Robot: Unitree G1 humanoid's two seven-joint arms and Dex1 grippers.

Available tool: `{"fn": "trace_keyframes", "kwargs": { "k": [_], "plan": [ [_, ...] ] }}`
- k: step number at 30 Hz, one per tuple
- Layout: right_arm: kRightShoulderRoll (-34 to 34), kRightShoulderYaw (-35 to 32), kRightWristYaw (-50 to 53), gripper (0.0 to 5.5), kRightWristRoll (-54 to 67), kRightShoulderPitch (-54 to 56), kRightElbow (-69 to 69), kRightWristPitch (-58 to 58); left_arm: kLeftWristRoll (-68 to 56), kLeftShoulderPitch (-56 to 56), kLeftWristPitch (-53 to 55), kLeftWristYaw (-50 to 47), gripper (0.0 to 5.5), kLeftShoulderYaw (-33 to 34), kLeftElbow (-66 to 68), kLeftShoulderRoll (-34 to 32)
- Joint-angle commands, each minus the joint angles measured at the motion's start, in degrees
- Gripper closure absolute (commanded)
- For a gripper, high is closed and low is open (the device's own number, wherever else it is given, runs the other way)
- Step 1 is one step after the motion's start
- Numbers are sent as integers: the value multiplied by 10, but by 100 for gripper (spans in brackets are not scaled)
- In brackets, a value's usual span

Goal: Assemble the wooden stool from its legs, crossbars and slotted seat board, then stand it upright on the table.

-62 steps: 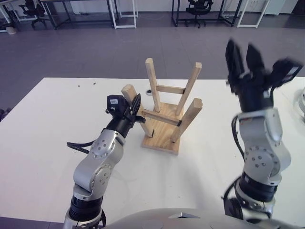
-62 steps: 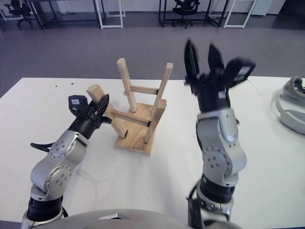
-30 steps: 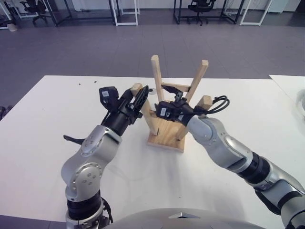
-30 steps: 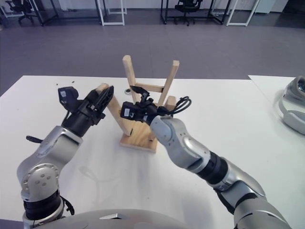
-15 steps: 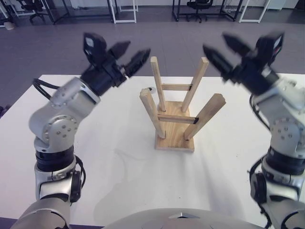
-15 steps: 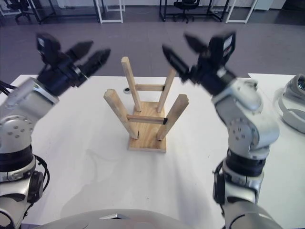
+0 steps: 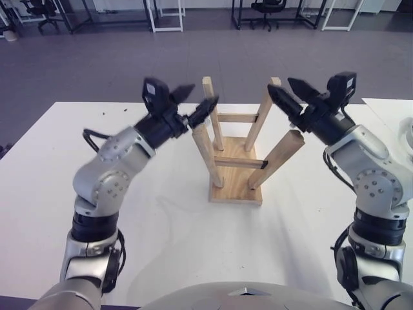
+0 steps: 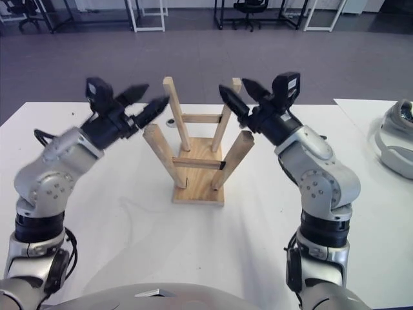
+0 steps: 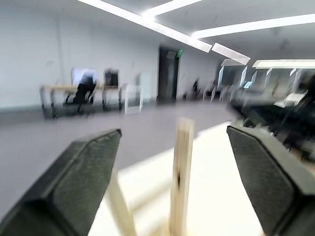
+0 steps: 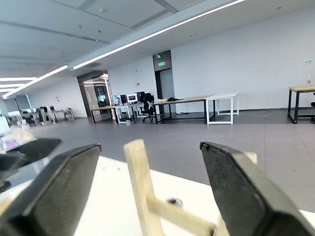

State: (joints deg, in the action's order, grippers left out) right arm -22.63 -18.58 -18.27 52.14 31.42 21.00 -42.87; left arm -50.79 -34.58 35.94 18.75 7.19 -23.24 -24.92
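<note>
I see the stool (image 7: pixel 235 155) put together but upside down, its seat board (image 7: pixel 235 190) flat on the surface (image 7: pixel 161 245) and its legs splaying upward. My left tool (image 7: pixel 203 95) hangs spread wide just beside the top of the stool's front left leg (image 7: pixel 206 152), and my right tool (image 7: pixel 280 84) is spread just above the front right leg (image 7: pixel 277 158). I judge the flip needs both arms, each closing across a leg's upright axis.

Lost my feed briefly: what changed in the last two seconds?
The left gripper let go of the stool; the right gripper reached in to it; both lifted clear, then lowered again, fingers open, either side of its legs. The stool stays upside down on the table.
</note>
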Motion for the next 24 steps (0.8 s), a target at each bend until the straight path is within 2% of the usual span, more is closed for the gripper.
{"fn": "trace_keyframes", "kwargs": {
  "k": [1,6,7,9,14,16,18,20,21,24],
  "plan": [
    [-25,-43,15,172,107,42,24,-29,-43,-88,13,39,154,45,32,-36],
    [-38,55,-1,172,-14,-188,43,-17,38,79,28,85,154,-61,54,-40],
    [-44,72,-7,172,-46,-217,23,-6,89,119,18,94,154,-107,84,-49],
    [-47,89,-22,172,-64,-222,13,9,137,165,0,103,154,-143,110,-53],
    [-22,51,-11,172,0,-149,26,34,100,119,-36,107,154,-82,98,-34],
    [-2,-3,16,172,64,-112,4,45,39,81,-45,99,154,-13,82,-25],
    [-1,-23,21,172,44,-106,-58,70,-11,51,-54,94,154,63,85,-32],
    [-17,40,-25,172,-61,-138,-147,116,-32,48,-66,97,154,135,117,-56],
    [-21,96,-69,172,-109,-165,-169,138,-17,71,-70,110,154,151,133,-74],
    [-12,202,-164,172,-151,-223,-134,157,63,167,-92,162,154,132,159,-117]
  ]
}}
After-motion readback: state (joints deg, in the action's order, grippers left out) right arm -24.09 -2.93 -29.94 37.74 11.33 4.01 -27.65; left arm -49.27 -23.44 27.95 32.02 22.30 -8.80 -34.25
